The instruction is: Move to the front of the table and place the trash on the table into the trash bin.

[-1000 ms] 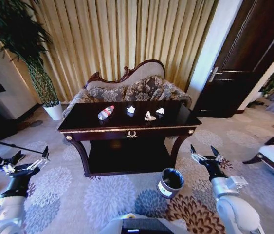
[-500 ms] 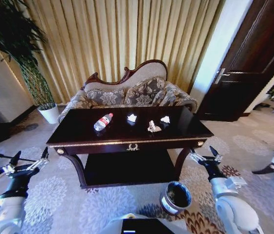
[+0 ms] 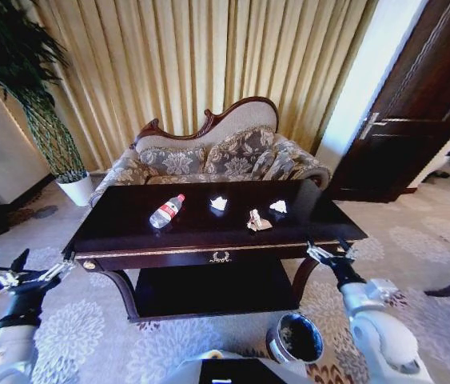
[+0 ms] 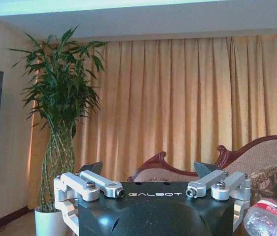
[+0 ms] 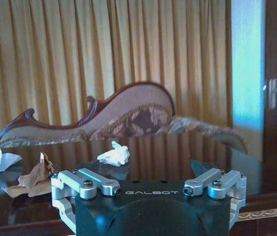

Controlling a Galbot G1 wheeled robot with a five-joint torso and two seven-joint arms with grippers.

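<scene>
The left gripper is hanging well above table height near the left front corner of the table, its fingers spread wide and holding nothing. The table, dark and glossy with a gold trim line and a gold ornament on its drawer front, is standing squarely ahead on patterned carpet. On its top, the clear bottle with a red cap and red label is lying on its side toward the left. To its right, three crumpled paper scraps are sitting apart from each other, the middle one nearest the front edge. Open carpet is showing on both sides of the table, and a sofa is standing close behind it. The trash bin, dark and black-lined, is sitting on the floor just off the right front leg. The right gripper is hovering at the right front corner, equally splayed and empty. "GALBOT" is reading on both wrist housings.
</scene>
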